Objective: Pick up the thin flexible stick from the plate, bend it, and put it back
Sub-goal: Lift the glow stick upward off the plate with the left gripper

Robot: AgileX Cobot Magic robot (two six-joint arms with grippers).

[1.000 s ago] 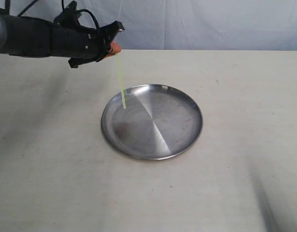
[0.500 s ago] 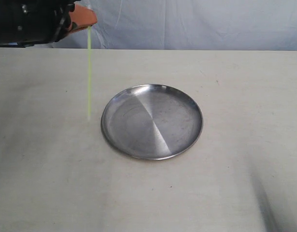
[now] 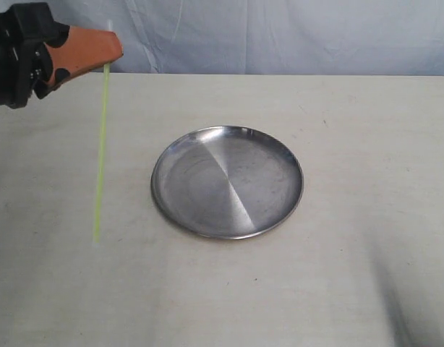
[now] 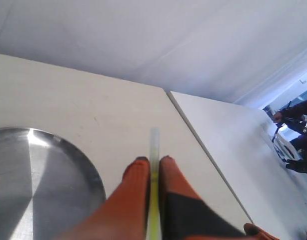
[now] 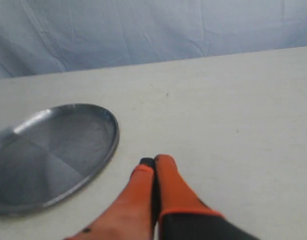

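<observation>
**Finding 1, change.** Over the last second I have carried the left end effector (image 3: 110, 52) away from the plate (image 3: 227, 181), leftward in the exterior view. A second ago the lower tip of the thin flexible stick (image 3: 101, 152) hung over the plate's left inner edge. Half a second ago it was just outside the rim. It now hangs well apart from the plate, over bare desk (image 3: 338, 289).

**Finding 2, grasp.** In the left wrist view the left end effector (image 4: 153, 161) is clamped on the stick (image 4: 154, 145). Both orange fingers press against it, and a short stub stands out past the tips. The plate (image 4: 43, 170) lies off to one side.

**Finding 3, stick condition.** It is straight, hanging nearly upright with a slight tilt. I cannot tell whether its lower tip touches the desk, because that end is blurred.

**Finding 4, right side.** The right end effector (image 5: 153, 170) has its fingers together on nothing, well above the desk beside the plate (image 5: 53, 145). It does not appear in the exterior view.

**Assessment.** I judge the pick-up complete and the bend not yet begun. The free lower end is unsupported, and the right fingers would have to part before they could take it. The risk I see is the thin rod slipping or pivoting in the single grip.
</observation>
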